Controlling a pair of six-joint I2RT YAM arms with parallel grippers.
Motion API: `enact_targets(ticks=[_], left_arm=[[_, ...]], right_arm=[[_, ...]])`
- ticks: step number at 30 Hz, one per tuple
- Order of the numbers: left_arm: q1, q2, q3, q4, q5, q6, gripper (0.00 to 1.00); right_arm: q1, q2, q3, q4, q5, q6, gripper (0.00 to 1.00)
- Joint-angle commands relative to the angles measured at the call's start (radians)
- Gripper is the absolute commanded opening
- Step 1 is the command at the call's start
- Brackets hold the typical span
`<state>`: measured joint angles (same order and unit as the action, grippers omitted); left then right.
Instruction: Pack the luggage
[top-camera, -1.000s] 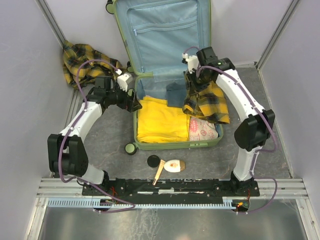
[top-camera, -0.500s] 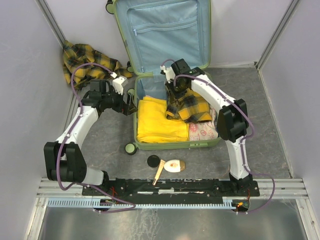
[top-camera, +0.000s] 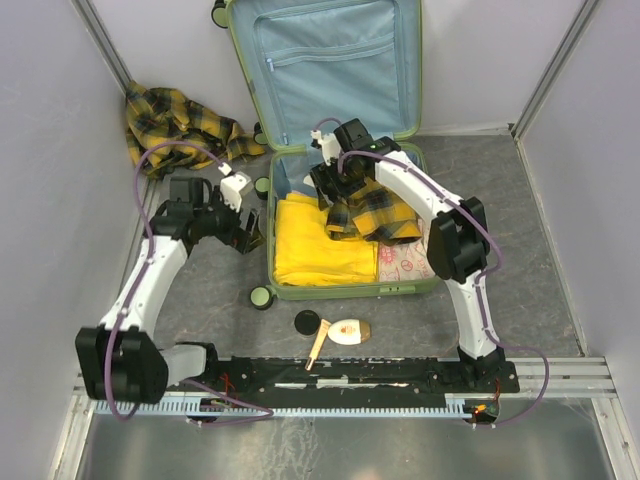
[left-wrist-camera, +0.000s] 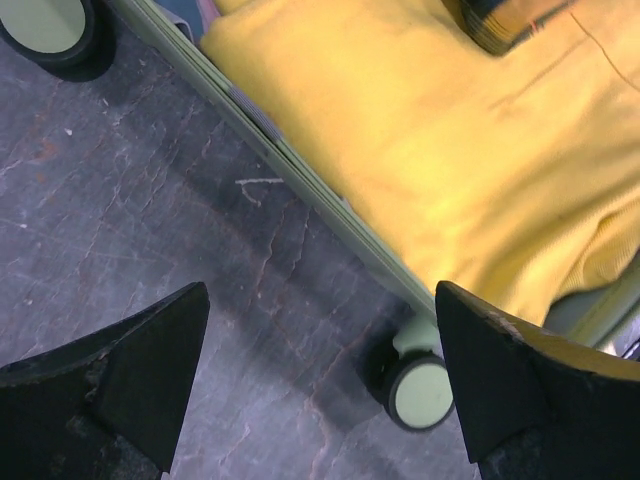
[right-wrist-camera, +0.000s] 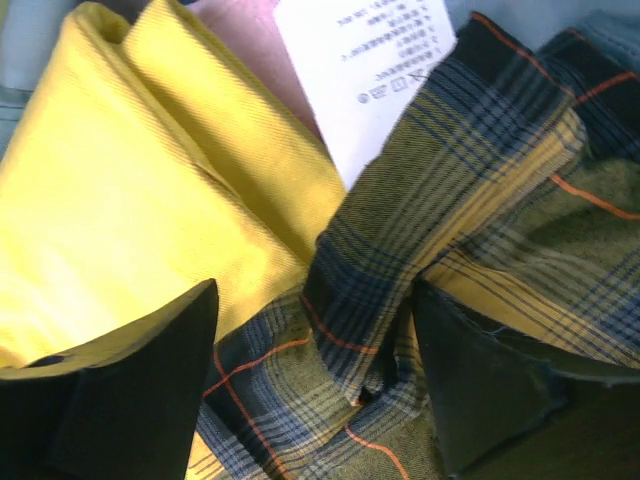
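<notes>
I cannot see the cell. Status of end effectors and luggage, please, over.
Left end effector open, over table beside luggage. Right end effector open above plaid shirt inside open luggage. Second plaid shirt outside, unpacked.

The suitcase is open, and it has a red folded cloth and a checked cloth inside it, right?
Not quite. The folded cloth is yellow, not red, as the top external view shows. The rest is right: the suitcase is open and the checked cloth lies inside it too.

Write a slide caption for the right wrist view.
Open right gripper over a plaid garment beside folded yellow cloth.
</notes>
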<state>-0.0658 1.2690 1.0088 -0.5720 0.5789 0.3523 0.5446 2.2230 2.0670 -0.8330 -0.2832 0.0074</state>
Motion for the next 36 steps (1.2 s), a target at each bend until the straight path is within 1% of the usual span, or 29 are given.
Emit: enact_targets(ticks=[1,5,9,13,15,16,18,20,23,25,27,28,31,34,36], left_arm=[[0.012,-0.117,-0.036,-0.087,0.035,0.228,0.99],[0.043,-0.145,-0.094,-0.216,0.06,0.452,1.0],[0.043,-0.152,-0.165,-0.305,0.079,0.677,0.99],[0.043,-0.156,-0.233,-0.325,0.087,0.798,0.97],[0.042,-0.16,-0.239,-0.381,0.12,0.908,0.96],[0.041,-0.165,-0.239,-0.402,0.14,0.941,0.96],[0.035,-0.18,-0.242,-0.423,0.165,0.967,0.95],[0.007,-0.194,-0.237,-0.472,0.178,1.013,0.94],[-0.075,-0.232,-0.234,-0.52,0.186,1.028,0.93],[-0.15,-0.278,-0.249,-0.525,0.191,1.018,0.93],[-0.247,-0.319,-0.276,-0.501,0.183,0.988,0.93],[-0.32,-0.336,-0.291,-0.47,0.175,0.944,0.93],[-0.471,-0.365,-0.336,-0.323,0.144,0.801,0.93],[-0.616,-0.328,-0.356,-0.202,0.081,0.715,0.93],[-0.679,-0.287,-0.364,-0.124,0.041,0.67,0.93]], right_arm=[[0.008,-0.093,0.055,0.028,-0.053,-0.013,0.9],[0.007,-0.177,0.028,0.034,-0.049,-0.037,1.0],[0.002,-0.255,-0.011,0.028,-0.024,-0.078,0.99],[-0.021,-0.328,-0.07,0.008,-0.034,-0.137,0.99],[-0.047,-0.357,-0.08,-0.037,-0.102,-0.177,0.99],[-0.066,-0.371,-0.087,-0.06,-0.14,-0.191,0.99],[-0.109,-0.421,-0.131,-0.095,-0.234,-0.224,0.99],[-0.138,-0.482,-0.208,-0.132,-0.3,-0.294,1.0],[-0.141,-0.6,-0.379,-0.155,-0.316,-0.4,0.99],[-0.14,-0.678,-0.482,-0.143,-0.315,-0.412,0.99],[-0.14,-0.733,-0.55,-0.153,-0.316,-0.422,0.99],[-0.14,-0.758,-0.587,-0.157,-0.312,-0.424,0.99],[-0.14,-0.819,-0.647,-0.155,-0.29,-0.409,0.99],[-0.14,-0.889,-0.691,-0.168,-0.285,-0.413,0.99],[-0.14,-0.931,-0.722,-0.176,-0.286,-0.424,0.99]])
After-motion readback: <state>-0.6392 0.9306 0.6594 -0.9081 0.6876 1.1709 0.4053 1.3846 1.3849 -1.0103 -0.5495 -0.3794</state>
